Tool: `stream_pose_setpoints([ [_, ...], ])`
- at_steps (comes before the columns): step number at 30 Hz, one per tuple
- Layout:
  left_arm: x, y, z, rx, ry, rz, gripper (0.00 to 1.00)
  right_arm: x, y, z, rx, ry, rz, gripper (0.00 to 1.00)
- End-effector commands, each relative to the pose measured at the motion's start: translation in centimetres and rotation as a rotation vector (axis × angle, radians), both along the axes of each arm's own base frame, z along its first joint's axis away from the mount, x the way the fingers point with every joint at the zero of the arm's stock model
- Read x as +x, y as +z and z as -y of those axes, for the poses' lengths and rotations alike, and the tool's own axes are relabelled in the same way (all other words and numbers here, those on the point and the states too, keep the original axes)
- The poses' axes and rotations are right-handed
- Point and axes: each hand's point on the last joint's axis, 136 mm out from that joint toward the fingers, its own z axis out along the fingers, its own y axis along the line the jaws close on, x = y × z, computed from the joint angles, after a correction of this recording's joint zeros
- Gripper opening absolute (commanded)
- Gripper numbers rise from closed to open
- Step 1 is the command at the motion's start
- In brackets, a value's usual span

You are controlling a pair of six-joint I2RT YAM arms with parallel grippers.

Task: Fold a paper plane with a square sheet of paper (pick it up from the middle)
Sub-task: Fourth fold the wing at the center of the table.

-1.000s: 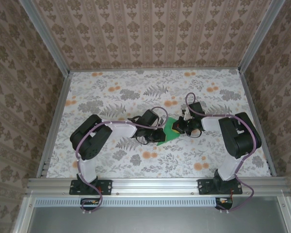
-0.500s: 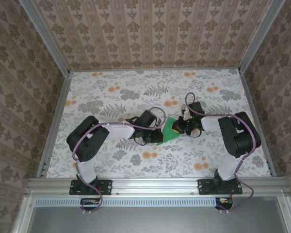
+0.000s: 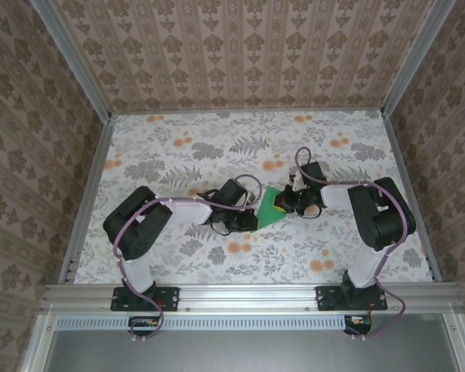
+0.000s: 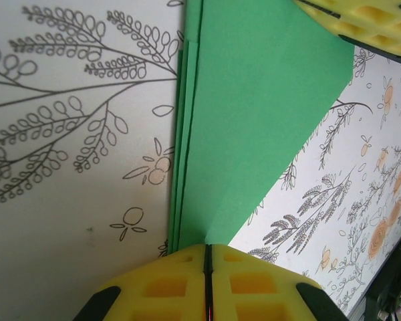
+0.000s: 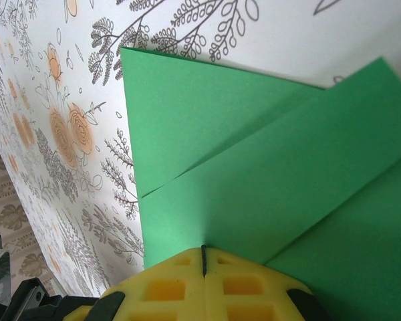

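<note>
The left hand (image 4: 207,262) has its yellow pads pressed together, the seam between them closed to a thin line, with their tips at the near edge of the green paper (image 4: 254,120). The right hand (image 5: 204,257) is closed the same way, with its tips on the opposite side of the sheet. Whether either seam has nipped a layer, or the tips merely press the paper flat, cannot be told from these close views.

From above, the left hand (image 3: 244,221) and right hand (image 3: 283,204) face each other across the green paper (image 3: 269,208), which lies near the middle of the table (image 3: 178,147), slightly right of centre.

The paper is already partly folded. Diagonal flaps overlap in the right wrist view, and several stacked edges run along one side in the left wrist view.

I judge it to be very light and thin, stiff only along its creases and limp elsewhere. It probably slides easily on the patterned surface, so one hand should pin it while the other works. Soft foam pads grip it well, but a hard squeeze or drag could leave stray wrinkles or tear a corner. The best hold looks like the thick layered edge or a crease line, where the layers give body. A single loose flap would bend away.
</note>
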Motion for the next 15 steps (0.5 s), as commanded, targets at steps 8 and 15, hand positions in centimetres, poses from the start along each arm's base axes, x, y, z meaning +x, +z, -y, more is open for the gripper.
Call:
stream_pose_setpoints([
  [8,-3.4,-1.1,-3.7,0.096,-0.070,-0.075,0.08,-4.3,-6.0,3.3,-0.210,-0.034,-0.211,0.04],
  [15,0.6,4.5,-0.1,-0.091,-0.024,0.116,0.07,-3.7,-5.2,3.1,-0.197,-0.038,-0.192,0.04],
])
